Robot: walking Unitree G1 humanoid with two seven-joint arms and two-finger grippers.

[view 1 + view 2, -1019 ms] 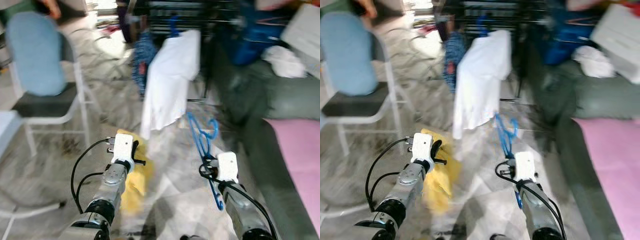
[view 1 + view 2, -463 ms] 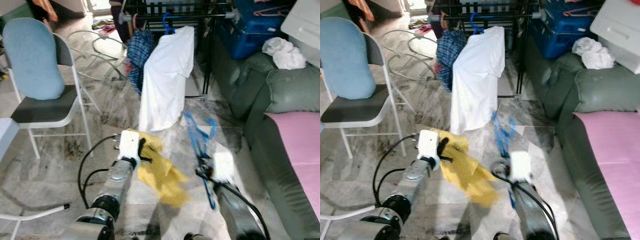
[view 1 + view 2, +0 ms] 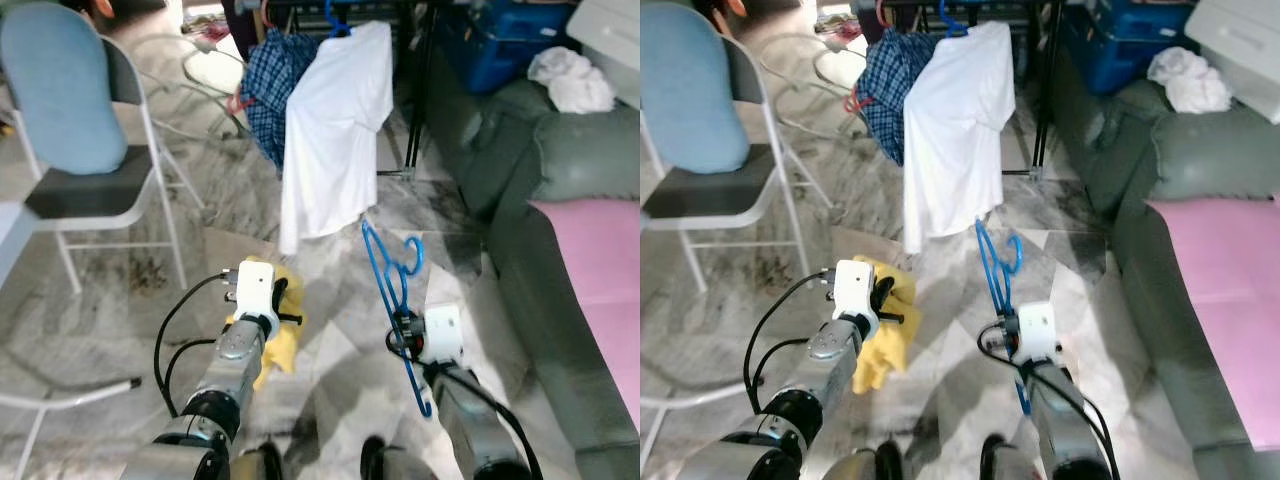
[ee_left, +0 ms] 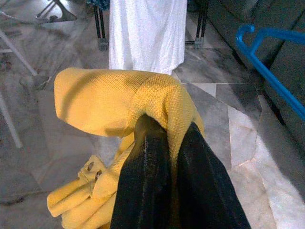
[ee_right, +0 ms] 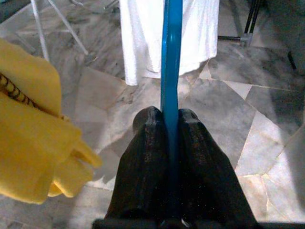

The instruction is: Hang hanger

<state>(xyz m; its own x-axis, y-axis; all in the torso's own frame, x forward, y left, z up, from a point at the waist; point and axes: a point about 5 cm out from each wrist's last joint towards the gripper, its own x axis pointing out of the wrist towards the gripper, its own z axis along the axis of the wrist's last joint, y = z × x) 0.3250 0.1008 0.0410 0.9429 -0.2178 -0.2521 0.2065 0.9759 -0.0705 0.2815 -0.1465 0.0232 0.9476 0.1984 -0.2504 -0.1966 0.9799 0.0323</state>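
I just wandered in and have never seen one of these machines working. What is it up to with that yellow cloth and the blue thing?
The robot stands on a marble floor facing a clothes rack where a white shirt already hangs. Its left gripper is clamped on a yellow garment, and its right gripper pinches a blue hanger, held upright with the hook on top. The garment is not yet on the hanger, and it has not been hung on the rack yet.
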